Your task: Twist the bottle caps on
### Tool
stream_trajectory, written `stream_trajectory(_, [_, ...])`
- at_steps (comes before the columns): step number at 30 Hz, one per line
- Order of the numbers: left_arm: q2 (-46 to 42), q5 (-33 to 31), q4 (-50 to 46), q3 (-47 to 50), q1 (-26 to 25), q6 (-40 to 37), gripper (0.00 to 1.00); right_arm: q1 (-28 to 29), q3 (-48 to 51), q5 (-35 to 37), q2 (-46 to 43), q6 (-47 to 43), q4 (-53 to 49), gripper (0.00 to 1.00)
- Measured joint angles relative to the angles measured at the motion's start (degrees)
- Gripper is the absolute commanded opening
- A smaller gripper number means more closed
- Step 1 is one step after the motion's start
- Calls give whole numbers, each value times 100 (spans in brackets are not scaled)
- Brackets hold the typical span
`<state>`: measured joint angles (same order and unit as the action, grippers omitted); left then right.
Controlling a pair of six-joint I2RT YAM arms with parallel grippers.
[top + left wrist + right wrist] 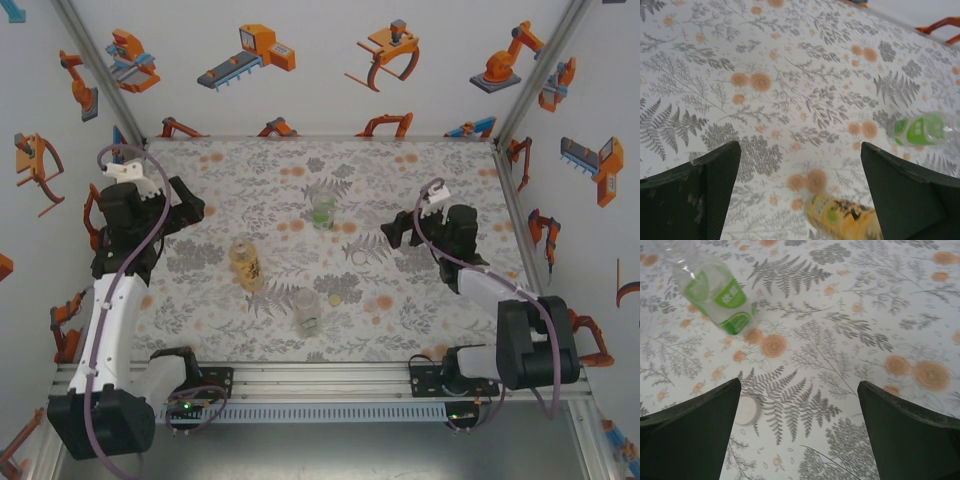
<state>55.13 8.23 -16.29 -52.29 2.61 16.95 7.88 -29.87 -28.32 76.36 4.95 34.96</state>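
Note:
Three bottles stand on the flowered mat. The green-tinted bottle (323, 210) is at mid-table, the amber bottle (246, 262) to its near left, and the colourless bottle (306, 312) nearest the front. A white cap (358, 257) and a yellowish cap (334, 299) lie loose on the mat to their right. My left gripper (190, 210) hangs open left of the amber bottle (845, 217), with the green bottle (922, 131) further off. My right gripper (797, 385) is open above the mat. The white cap (747, 410) lies by its left finger and the green bottle (715, 292) is beyond. No green cap is visible.
The mat (440, 300) ends at an aluminium rail (320, 375) at the front. Printed walls (300, 60) close in the back and both sides. Bare mat lies at the far left corner and on the right behind my right arm (500, 290).

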Motion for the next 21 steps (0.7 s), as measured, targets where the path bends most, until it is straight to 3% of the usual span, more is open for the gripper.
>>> stream_trajectory(10, [-828,291,-1163,-155,0,-553,97,754,-98,-767,96,48,170,88])
stream_trajectory(21, [-1137,-24,-1252,326,66,-835,97,1303,713,-1939,-1268,74,299,88])
